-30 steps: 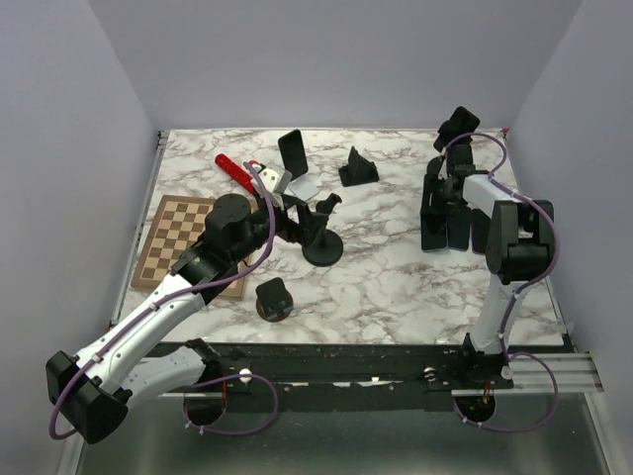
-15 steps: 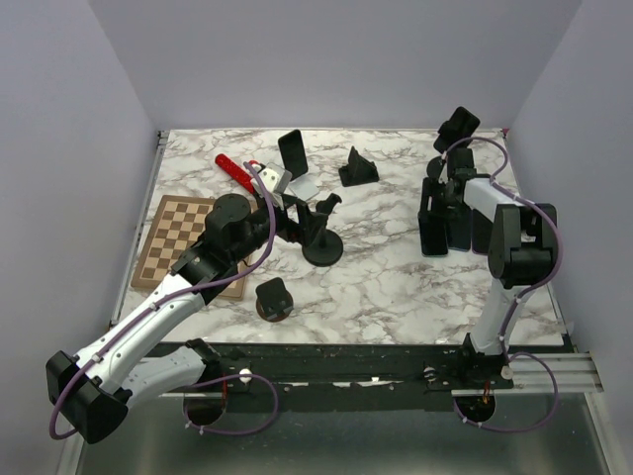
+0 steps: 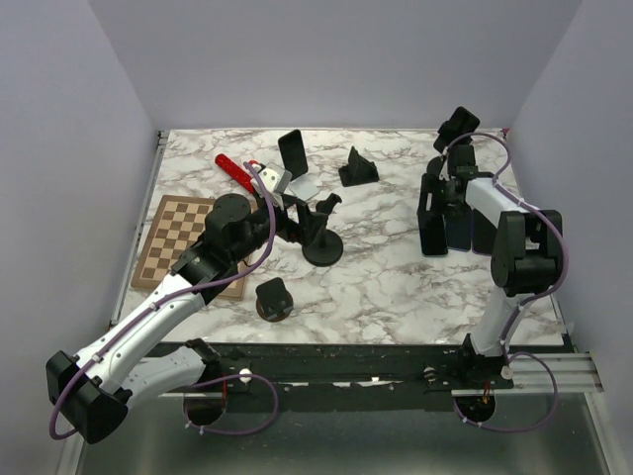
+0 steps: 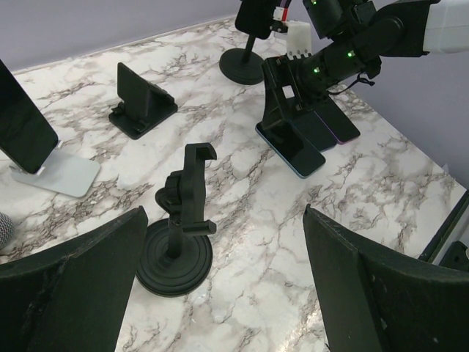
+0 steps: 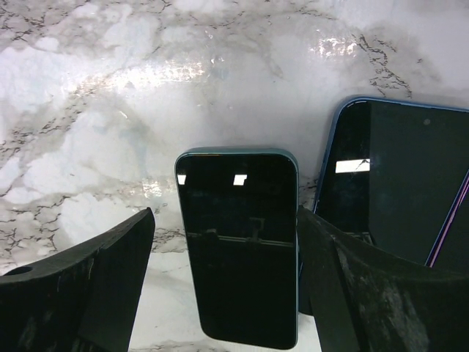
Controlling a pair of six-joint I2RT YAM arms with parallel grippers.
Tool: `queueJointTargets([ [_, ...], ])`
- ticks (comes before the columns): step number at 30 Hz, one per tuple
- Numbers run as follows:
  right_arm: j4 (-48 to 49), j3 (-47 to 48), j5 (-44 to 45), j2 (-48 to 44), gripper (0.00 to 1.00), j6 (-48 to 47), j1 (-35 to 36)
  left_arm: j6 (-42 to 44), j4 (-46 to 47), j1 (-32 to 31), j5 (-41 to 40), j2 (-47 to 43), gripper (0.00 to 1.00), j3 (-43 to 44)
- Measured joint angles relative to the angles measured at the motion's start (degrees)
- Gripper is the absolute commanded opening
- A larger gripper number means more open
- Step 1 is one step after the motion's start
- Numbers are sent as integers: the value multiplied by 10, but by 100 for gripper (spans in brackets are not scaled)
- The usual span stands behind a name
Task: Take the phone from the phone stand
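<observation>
Two released: left end effector (image 4: 223, 242), right end effector (image 5: 226, 220) straddling phone (image 5: 238, 279); marble (image 5: 110, 110) open leftward.

- Beneath my right gripper (image 5: 227, 293), the table (image 5: 88, 88) is white marble with grey veins.
- Between its black fingers (image 5: 80, 286), the phone (image 5: 238, 242) has a glossy black face and a dark teal rim.
- Just right of that gripper, I see a second phone (image 5: 396, 183), black with a bright blue rim, and a third phone (image 5: 458, 235) edged in purple.
- Ahead of my left gripper (image 4: 220, 293), the clamp stand (image 4: 183, 220) is matte black.
- Left of that gripper, the chessboard (image 3: 178, 237) is checked brown and tan.
- Beyond it, the tool (image 3: 234, 172) is red.
</observation>
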Motion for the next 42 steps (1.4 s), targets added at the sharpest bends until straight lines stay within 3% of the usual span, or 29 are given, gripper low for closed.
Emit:
queueJointTargets([
  [12,-30,-9,45,-8,87,12,4,0,0,0,0,0,95,0],
  [19,-42,-71,56,-49,87,20,4,0,0,0,0,0,95,0],
  [42,-40,-108,-19,-74,87,37,10,0,0,0,0,0,95,0],
])
